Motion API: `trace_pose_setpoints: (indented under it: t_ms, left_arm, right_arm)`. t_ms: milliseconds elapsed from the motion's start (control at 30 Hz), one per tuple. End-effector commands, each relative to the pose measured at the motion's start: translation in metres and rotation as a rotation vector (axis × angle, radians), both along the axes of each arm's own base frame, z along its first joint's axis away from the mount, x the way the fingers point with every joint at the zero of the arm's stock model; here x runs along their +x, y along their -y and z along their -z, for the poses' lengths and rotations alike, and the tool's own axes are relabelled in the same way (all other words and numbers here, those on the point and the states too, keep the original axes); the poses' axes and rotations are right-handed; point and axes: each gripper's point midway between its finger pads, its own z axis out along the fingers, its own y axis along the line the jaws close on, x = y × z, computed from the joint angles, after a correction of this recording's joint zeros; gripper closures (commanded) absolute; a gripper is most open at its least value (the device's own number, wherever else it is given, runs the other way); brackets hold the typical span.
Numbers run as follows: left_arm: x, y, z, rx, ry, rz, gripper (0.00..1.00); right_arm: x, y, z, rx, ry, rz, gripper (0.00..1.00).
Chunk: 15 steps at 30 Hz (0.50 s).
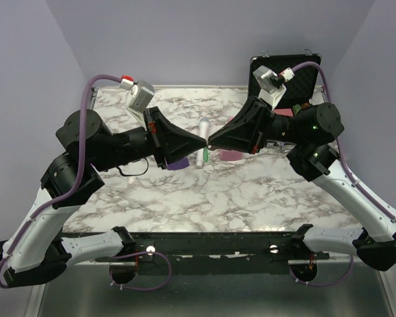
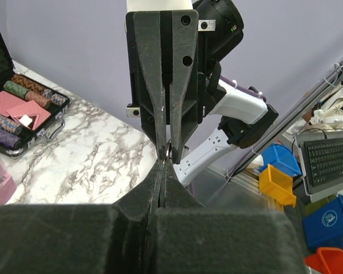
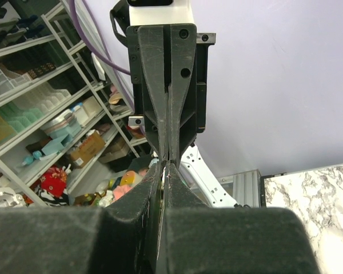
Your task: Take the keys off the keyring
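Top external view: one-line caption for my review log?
Left pincer and right pincer, both shut, meet tip to tip above the marble table.

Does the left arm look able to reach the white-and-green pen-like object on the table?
Likely yes: the left tool hangs shut above the pen-like object, tip to tip with the right tool; a small shiny metal thing visibly between the tips.

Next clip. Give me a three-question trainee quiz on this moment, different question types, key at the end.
1. True or false: the left gripper and right gripper are held far apart.
2. The open case sits at the table's: A near left, B centre, C far right.
3. Fill in: both grippers' fingers are ___.
Key: 1 false, their tips meet; 2 C; 3 shut.
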Motion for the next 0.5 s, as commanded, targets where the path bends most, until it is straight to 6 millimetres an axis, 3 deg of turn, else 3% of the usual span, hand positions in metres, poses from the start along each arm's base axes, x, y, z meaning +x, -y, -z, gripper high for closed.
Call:
trace_pose_setpoints:
  t_ms: [0, 233, 467]
  left_arm:
    - [0.0165, -0.0095, -0.0053, -0.030, 0.003, -0.111, 1.00]
    - [0.0181, -0.0121, -0.0074, -0.050, 0.002, -0.129, 1.00]
    - [0.0203, -0.0128, -0.0076, -0.063, -0.006, -0.142, 1.00]
  right_arm:
    - [-0.0173, 0.0098, -0.0132, 0.050, 0.053, -0.045, 0.88]
    - [-0.0169, 0.0100, -0.0134, 0.053, 0.048, -0.044, 0.86]
    - [-0.0177, 0.0106, -0.0147, 0.057, 0.053, -0.046, 0.99]
